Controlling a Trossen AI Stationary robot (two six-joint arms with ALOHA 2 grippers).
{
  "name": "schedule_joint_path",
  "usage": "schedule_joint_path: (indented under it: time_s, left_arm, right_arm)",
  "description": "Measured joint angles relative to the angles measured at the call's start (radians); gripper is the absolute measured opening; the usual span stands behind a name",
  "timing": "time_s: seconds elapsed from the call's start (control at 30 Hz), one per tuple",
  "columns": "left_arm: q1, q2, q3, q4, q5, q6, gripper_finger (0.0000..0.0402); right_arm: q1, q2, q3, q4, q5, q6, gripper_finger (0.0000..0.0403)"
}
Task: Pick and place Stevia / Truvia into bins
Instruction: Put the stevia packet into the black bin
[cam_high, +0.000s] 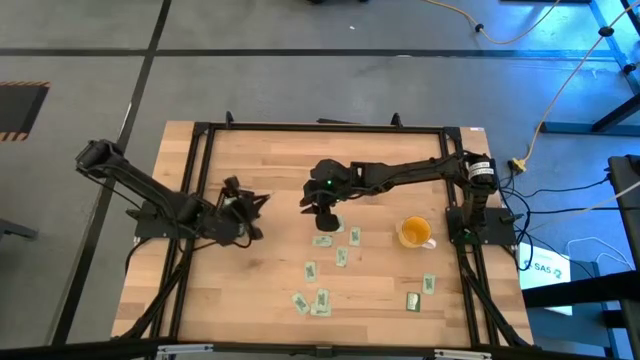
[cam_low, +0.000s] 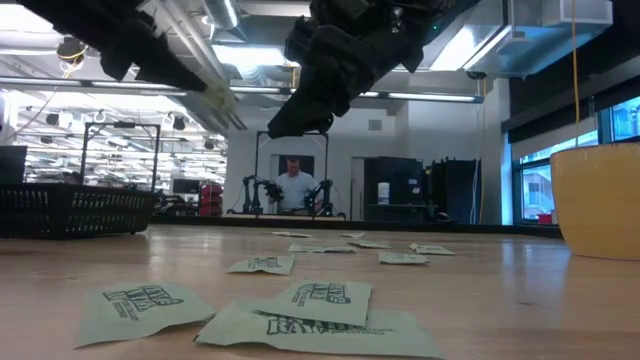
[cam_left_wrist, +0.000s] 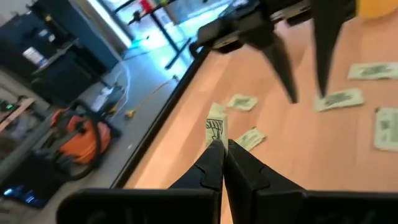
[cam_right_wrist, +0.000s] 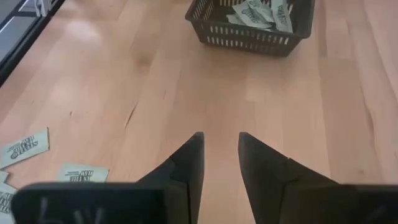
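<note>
Pale wooden table (cam_high: 260, 290), scattered green-and-white paper sachets (cam_high: 311, 270) — left gripper (cam_left_wrist: 222, 144) clamped on one sachet (cam_left_wrist: 216, 126), right gripper (cam_right_wrist: 220, 142) fingers apart, empty, black slotted basket (cam_right_wrist: 217, 30) beyond.

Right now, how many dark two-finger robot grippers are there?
2: the left gripper, over the table's left side, shut on a pale green paper sachet; the right gripper, open over the middle. Neither is hidden.

Both arms are dark, nearly black, built of slim jointed links. The right arm (cam_high: 400, 175) has a pale band near its base beside the table's (cam_high: 270, 290) edge and a small green light on its wrist. Each gripper ends in two long, tapering black fingers: the left gripper (cam_left_wrist: 222, 155) has glossy wedge-shaped ones, the right gripper (cam_right_wrist: 219, 155) has matte ones.
</note>
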Motion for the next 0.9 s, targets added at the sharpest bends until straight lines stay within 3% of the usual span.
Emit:
schedule_joint_path:
  time_s: [0.13, 0.27, 0.6, 0.9]
  left_arm:
    - [0.000, 0.000, 0.072, -0.241, 0.001, -0.120, 0.0003]
    - [0.000, 0.002, 0.103, -0.435, 0.091, -0.230, 0.0003]
    - [0.022, 0.110, 0.105, -0.754, 0.355, -0.570, 0.0003]
    - [0.102, 0.286, 0.105, -0.997, 0.508, -0.829, 0.0003]
  right_arm:
    - [0.000, 0.000, 0.000, -0.001, 0.000, -0.002, 0.0103]
    - [0.000, 0.000, 0.000, -0.011, 0.000, -0.007, 0.0103]
    - [0.000, 0.002, -0.001, -0.020, 0.000, -0.032, 0.0103]
    - [0.000, 0.002, -0.001, -0.015, 0.000, -0.032, 0.0103]
